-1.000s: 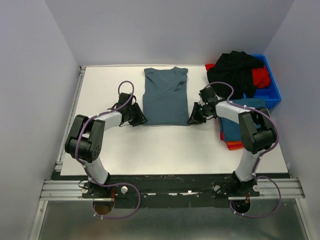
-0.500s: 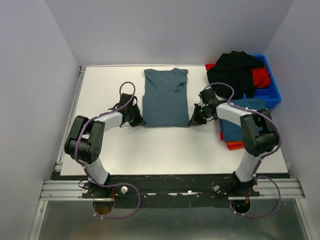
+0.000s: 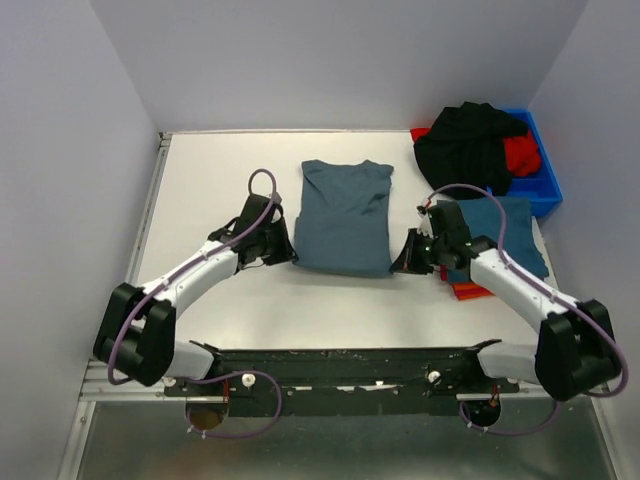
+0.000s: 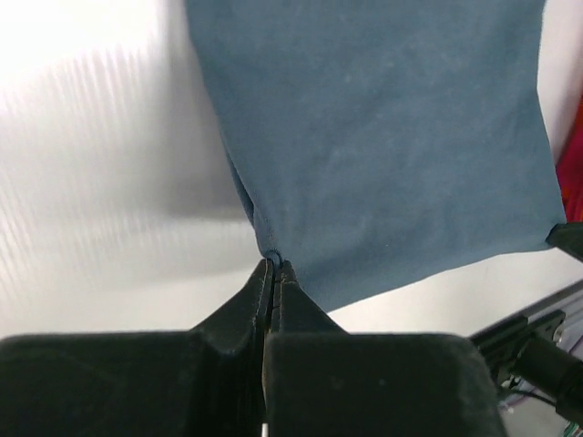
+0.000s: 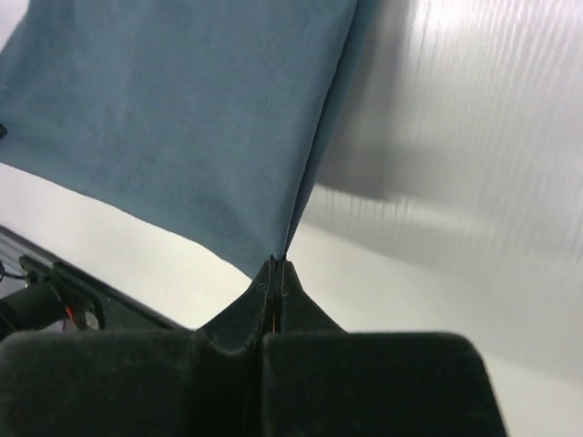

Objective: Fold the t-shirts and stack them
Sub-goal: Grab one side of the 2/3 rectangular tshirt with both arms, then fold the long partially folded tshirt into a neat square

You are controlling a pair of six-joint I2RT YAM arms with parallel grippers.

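A slate-blue t-shirt [image 3: 345, 216], folded into a long strip, lies at the table's middle. My left gripper [image 3: 287, 252] is shut on its near left corner; in the left wrist view the cloth [image 4: 383, 137] bunches at the closed tips [image 4: 273, 264]. My right gripper [image 3: 398, 266] is shut on its near right corner, and the right wrist view shows the cloth [image 5: 182, 118] hanging from the closed tips [image 5: 276, 262]. The near edge is lifted off the table. A stack of folded shirts [image 3: 497, 240], blue on top of orange, sits at the right.
A blue bin [image 3: 540, 188] at the back right holds a heap of black [image 3: 465, 140] and red [image 3: 521, 152] garments. Grey walls close in the white table [image 3: 300, 300] on three sides. The arms' mounting rail runs along the near edge.
Both grippers pulled the shirt's near corners toward the near edge and a little right, lifting that edge. The whole shirt slid nearer, and both arms drew back and rose.
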